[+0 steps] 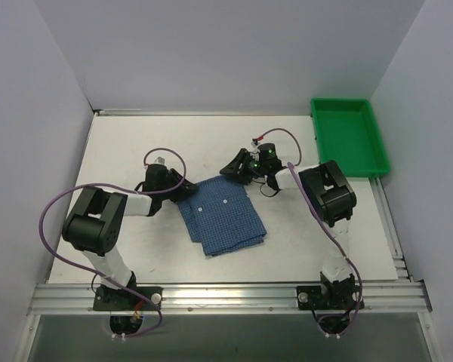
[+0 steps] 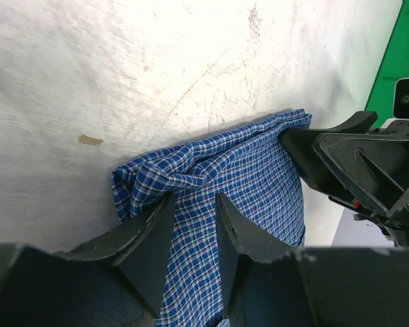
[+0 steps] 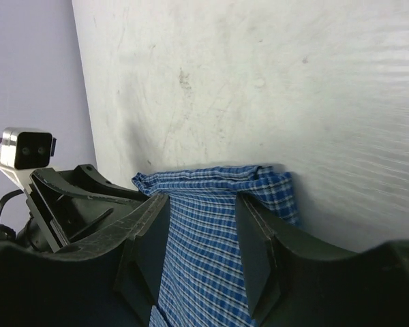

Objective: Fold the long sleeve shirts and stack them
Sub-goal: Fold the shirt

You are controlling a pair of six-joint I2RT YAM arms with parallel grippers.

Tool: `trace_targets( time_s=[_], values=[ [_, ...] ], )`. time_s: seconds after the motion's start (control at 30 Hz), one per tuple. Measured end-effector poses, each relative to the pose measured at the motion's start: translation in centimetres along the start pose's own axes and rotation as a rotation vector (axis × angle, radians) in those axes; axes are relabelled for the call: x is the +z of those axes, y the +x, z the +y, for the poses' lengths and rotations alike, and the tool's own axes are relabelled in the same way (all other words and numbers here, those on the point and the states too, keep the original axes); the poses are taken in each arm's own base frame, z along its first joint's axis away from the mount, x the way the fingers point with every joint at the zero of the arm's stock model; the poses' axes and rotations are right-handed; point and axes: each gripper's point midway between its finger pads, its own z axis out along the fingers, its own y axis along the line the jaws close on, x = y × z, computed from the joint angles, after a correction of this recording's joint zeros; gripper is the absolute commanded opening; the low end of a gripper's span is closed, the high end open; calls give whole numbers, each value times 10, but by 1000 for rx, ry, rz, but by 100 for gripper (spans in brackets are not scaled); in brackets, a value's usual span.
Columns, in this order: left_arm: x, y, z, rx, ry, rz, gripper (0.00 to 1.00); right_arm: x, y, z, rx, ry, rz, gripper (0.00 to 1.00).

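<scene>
The folded blue checked shirt (image 1: 223, 215) is lying near the middle of the surface (image 1: 128, 143). The left gripper (image 1: 183, 188) is resting at its far left corner and the right gripper (image 1: 239, 167) at its far right corner. Both are holding their jaws released and parted, straddling the cloth's far edge.

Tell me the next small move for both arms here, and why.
Probably open both grippers wider. The left gripper and right gripper each stand open astride the far edge of the folded shirt, one near each corner, cloth between the jaws but unpinched. Opening wider would release that edge.
</scene>
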Motion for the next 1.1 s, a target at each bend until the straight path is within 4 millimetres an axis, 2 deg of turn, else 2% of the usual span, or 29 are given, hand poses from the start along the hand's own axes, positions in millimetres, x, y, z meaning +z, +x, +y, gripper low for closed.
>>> trace_targets(
  time_s=[0.1,0.2,0.33,0.43,0.53,0.63,0.73,0.8,0.83,0.97,1.1],
  values=[
    [-4,-5,1,-10,11,-11,42,-7,-9,-8,12,2,-23,44],
    [-14,-10,-7,1,29,-26,43,-20,-15,-6,14,11,-38,45],
    [-36,-15,-39,37,101,-58,45,-43,-18,18,-15,-14,-60,45],
    [-55,-1,-75,86,187,-53,45,-59,-15,49,-60,-69,-74,45],
    [-67,25,-90,125,235,-23,44,-67,0,69,-98,-117,-63,45],
    [-67,57,-76,146,211,35,41,-62,23,63,-98,-115,-26,45],
    [-58,77,-35,137,117,78,38,-52,50,33,-64,-71,29,45],
    [-52,86,-1,116,35,99,37,-47,60,9,-36,-28,55,45],
    [-50,88,8,98,25,101,37,-45,64,-1,-23,-11,66,45],
    [-50,82,2,99,62,85,38,-50,57,-5,-50,-17,64,45],
    [-52,76,1,128,55,75,39,-66,49,-5,-79,13,54,45]
  ],
)
